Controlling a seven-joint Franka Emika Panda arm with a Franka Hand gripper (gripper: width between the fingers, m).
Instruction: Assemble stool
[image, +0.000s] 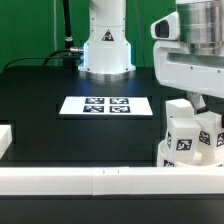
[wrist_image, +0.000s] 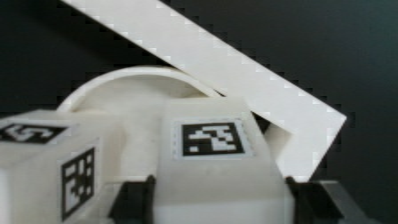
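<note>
- Your gripper (image: 196, 104) hangs over the near right corner of the bench, right above the stool parts — the leg (wrist_image: 217, 145) sits directly between the fingers (wrist_image: 132, 202) in the wrist view.
- Pincer looks closed on that leg, a pad against each side — contact itself is blurred, so treat it as likely.
- Leg's long axis stands upright; it sits on the round seat (image: 163, 153).
- More tagged legs (image: 185, 138) crowd just beside it — these could get knocked.
- Border rail (image: 100, 180) runs along the near edge, just in front of the seat.
- Marker board (image: 105, 105) lies mid-bench, well apart.
</note>
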